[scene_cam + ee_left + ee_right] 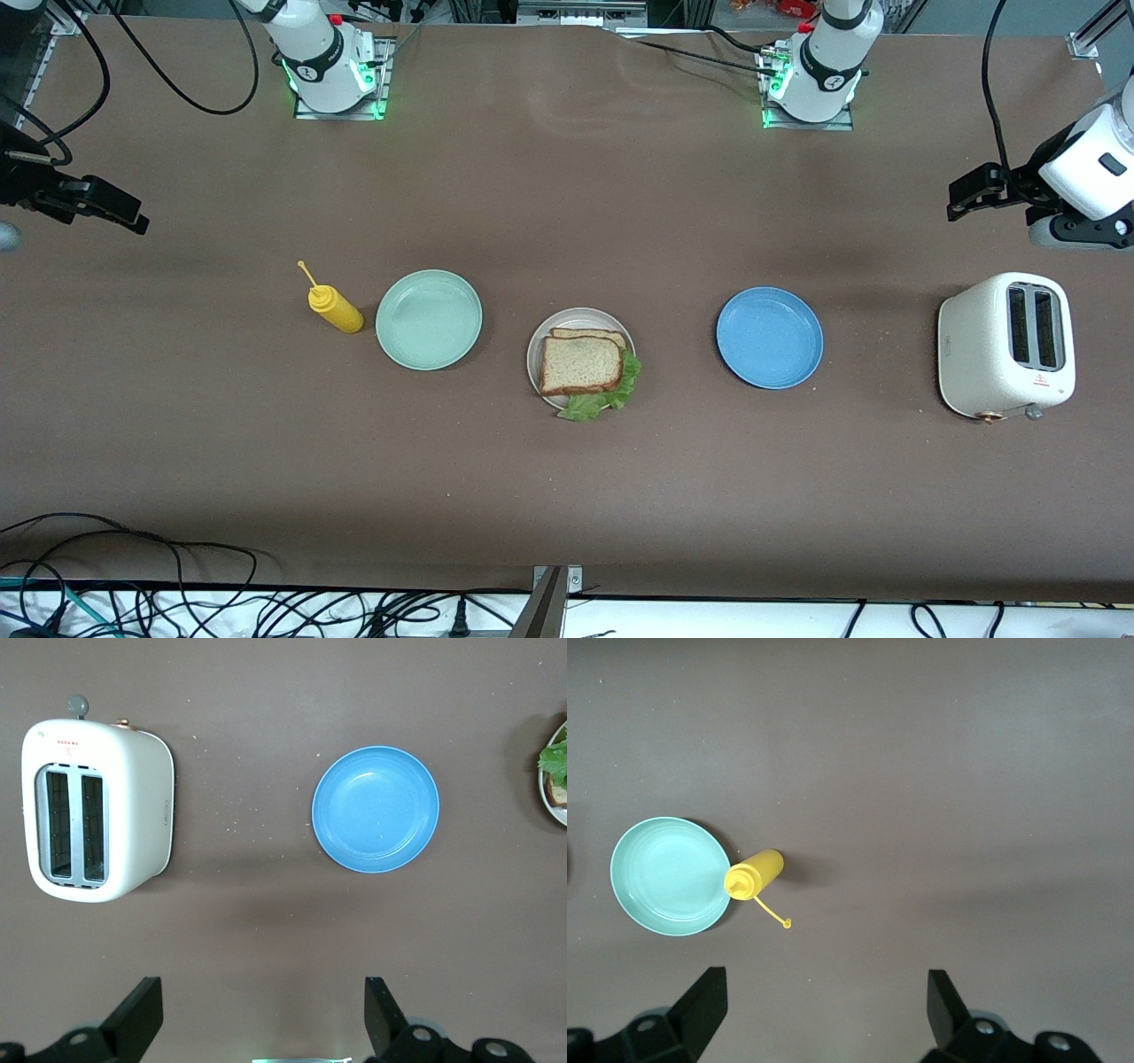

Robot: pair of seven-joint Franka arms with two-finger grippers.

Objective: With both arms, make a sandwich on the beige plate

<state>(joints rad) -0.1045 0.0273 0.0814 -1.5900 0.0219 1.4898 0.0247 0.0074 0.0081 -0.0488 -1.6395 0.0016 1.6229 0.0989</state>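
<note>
The sandwich [583, 363] is lying assembled on the beige plate [537, 354], mid-worktop, between the mint-green plate [429, 319] and the blue plate [769, 337]. Two bread slices are being shown stacked, the top one offset toward the front camera, with the lettuce [611, 394] sticking out from between them over the plate rim on the side nearer the camera and toward the left arm's end. Judged from this, the task is looking finished or nearly so.

The left gripper [261, 1014] is being held high over bare worktop near the toaster [1005, 346], fingers [137, 1010] spread fully apart, nothing held. The right gripper [824, 1010] is being held over bare worktop at the right arm's end, fingers [700, 1005] likewise spread wide and empty. Both arms are parked well apart from the sandwich.

Key relation: the sandwich is lying toward the table's middle from both grippers, roughly midway between them. In the left wrist view only the plate edge with lettuce is just showing; in the right wrist view it is not showing at all, only the mint-green plate and the yellow squeeze bottle [755, 875] just beside it. Neither arm is clearly nearer. The stack is near-square, so no strong long axis is being offered; any correction would probably be a nudge of the offset top slice.
</note>
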